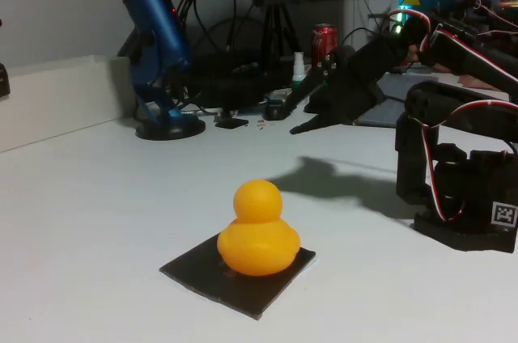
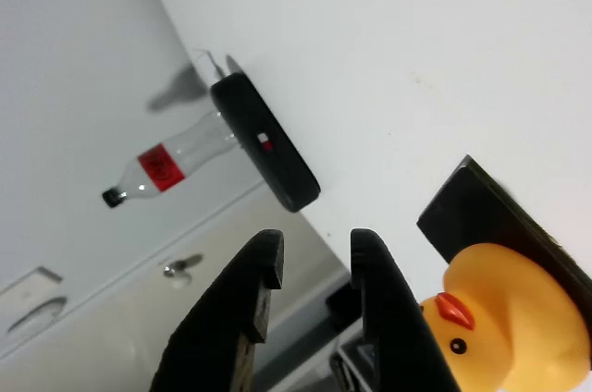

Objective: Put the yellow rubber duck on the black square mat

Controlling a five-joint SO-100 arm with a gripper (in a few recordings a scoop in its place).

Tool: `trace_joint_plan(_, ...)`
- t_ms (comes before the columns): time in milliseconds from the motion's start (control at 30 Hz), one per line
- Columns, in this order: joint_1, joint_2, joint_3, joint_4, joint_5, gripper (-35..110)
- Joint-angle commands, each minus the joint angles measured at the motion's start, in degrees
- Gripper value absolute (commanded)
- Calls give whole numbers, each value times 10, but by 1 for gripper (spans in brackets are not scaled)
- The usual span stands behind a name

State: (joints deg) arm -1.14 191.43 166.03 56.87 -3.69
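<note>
Yellow rubber duck (image 1: pixel 257 230) upright on black square mat (image 1: pixel 202 274), white worktop (image 1: pixel 97 222). Gripper (image 2: pixel 314 253) raised, well apart; fingers (image 2: pixel 264 267) parted, empty. Bottle (image 2: pixel 171 165), red label, text unreadable.

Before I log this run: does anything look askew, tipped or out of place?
Nothing stands out. The yellow rubber duck sits upright on the black square mat, which lies flat on the table. The pincer is empty.
</note>
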Motion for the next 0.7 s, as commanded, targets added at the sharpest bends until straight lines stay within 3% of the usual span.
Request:
trace_joint_plan(0,3,12,4,-1,-5,8)
trace_joint_plan(667,10,12,32,2,-2,8)
